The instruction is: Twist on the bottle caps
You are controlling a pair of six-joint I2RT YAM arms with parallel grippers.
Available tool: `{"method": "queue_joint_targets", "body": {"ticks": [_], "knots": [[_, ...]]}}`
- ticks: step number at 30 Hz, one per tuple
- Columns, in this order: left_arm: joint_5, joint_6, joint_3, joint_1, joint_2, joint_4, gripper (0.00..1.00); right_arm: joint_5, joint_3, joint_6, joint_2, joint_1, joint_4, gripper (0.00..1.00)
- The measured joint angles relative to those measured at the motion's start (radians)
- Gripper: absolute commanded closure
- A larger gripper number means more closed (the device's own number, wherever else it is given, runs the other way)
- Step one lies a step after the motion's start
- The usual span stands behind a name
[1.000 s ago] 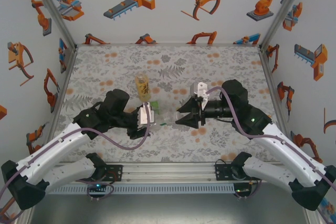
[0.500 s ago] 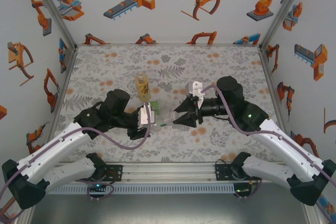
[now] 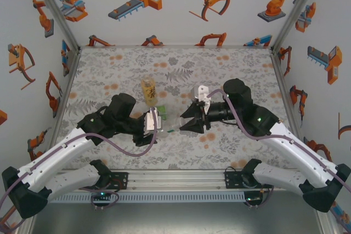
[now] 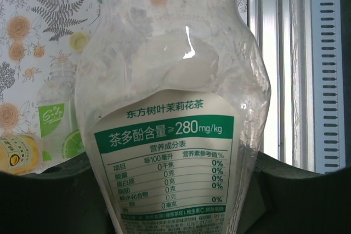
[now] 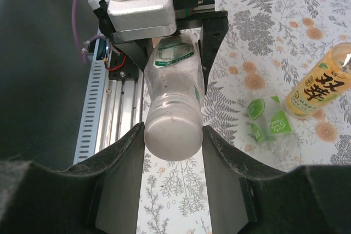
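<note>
Table (image 3: 236,69): flat, covered w/ a grey fern-and-flower print w/ orange blooms, running back to white walls (image 3: 175,28) on three sides. Walls carry orange robot-arm stickers (image 3: 137,1). Alu frame posts (image 3: 56,12) run up the corners. A slotted metal rail (image 3: 175,178) crosses the near edge, w/ both arm bases on it.

Mid-table, toward the front, the two arms face each other nose to nose. Left gripper (image 3: 159,120) is clamped on the slim bottle (image 5: 173,108) at its green-banded label. It holds the bottle roughly level, pointing at the right arm. Right gripper (image 3: 185,124) has its fingers (image 5: 123,157) either side of the round white cap at the bottle's neck end. Both pads sit against the plastic, so it is pinching that end. Bottle is clear w/ cloudy-looking walls.

Amber bottle (image 3: 148,90) stands upright just behind the left gripper, apart from it. Short green-tinted bottle (image 5: 269,120), w/ a lime-slice label, sits on the mat btwn the amber one and the held bottle, near both. Can't tell if it's upright or tipped.

In the way:
- From above, the grippers overlap the held bottle and most of the short one.
- From the left wrist, the held bottle hides much of the mat behind it.
- From the right wrist, the left gripper's white body covers the bottle's far end.
</note>
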Motion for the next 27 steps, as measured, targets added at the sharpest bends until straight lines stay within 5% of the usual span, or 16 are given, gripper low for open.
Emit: {"method": "queue_joint_targets", "body": {"ticks": [27], "knots": [[0.034,0.005,0.0,0.0,-0.011,-0.04,0.99,0.004,0.063,-0.071,0.039,0.043,-0.096,0.97]]}}
